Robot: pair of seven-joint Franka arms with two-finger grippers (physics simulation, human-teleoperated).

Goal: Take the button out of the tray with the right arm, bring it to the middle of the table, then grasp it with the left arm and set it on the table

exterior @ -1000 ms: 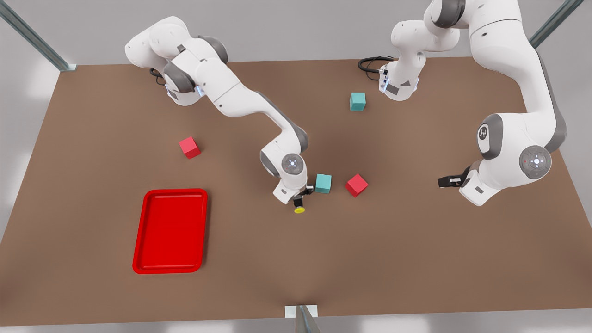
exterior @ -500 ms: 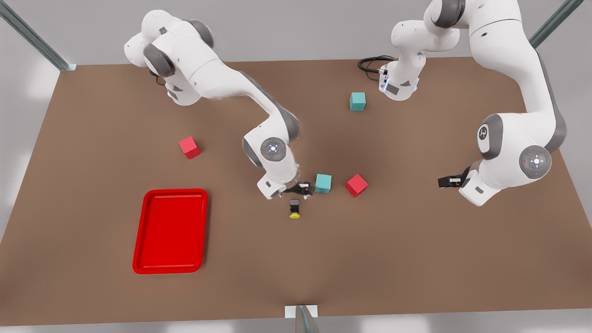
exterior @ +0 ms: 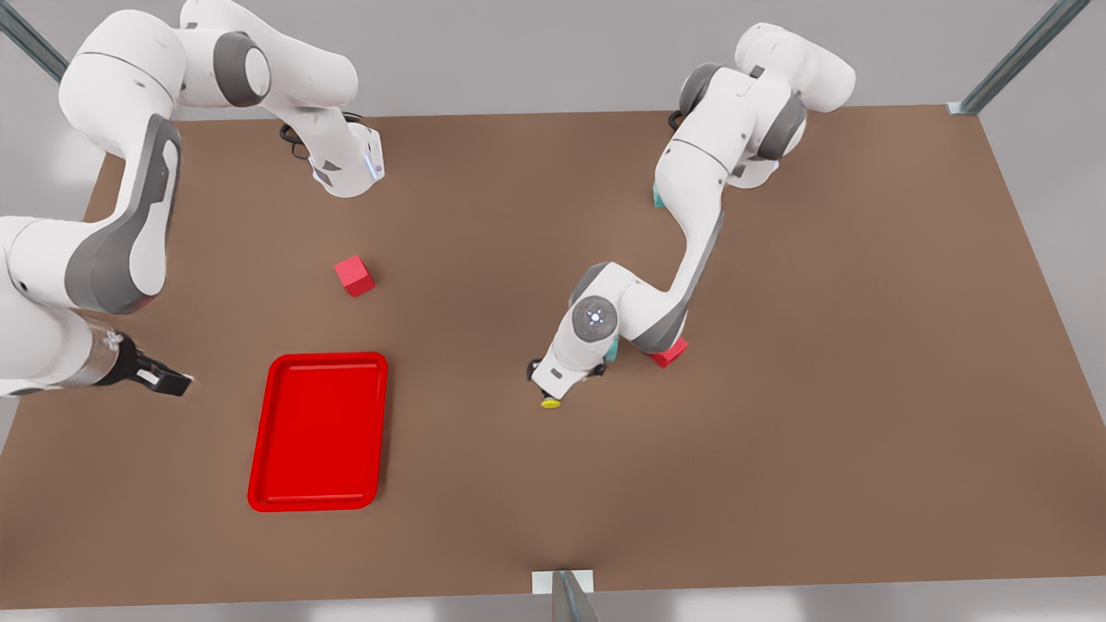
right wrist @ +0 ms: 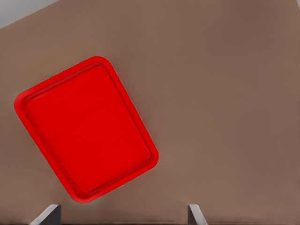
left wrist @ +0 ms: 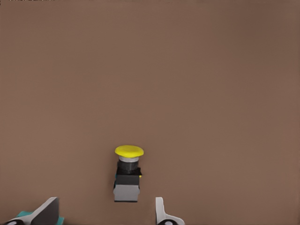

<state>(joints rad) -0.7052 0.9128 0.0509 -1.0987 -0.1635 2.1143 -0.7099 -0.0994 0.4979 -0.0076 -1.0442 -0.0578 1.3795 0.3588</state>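
Left gripper (exterior: 554,385) sits right over the button (left wrist: 128,174), fingers (left wrist: 47,212) spread wide, nothing between them yet. You can see in the left wrist view that the button lies on its side on the table (exterior: 778,432), grey body toward the fingers, yellow cap pointing away, roughly centred in the gap but just ahead of the fingertips. Contact looks absent, though the front view hides the tips behind the wrist. It reads as lined up for the left-arm grasp at table middle. Right gripper (exterior: 164,378) waits beyond the tray (exterior: 318,430), fingers apart and empty; tray holds nothing.
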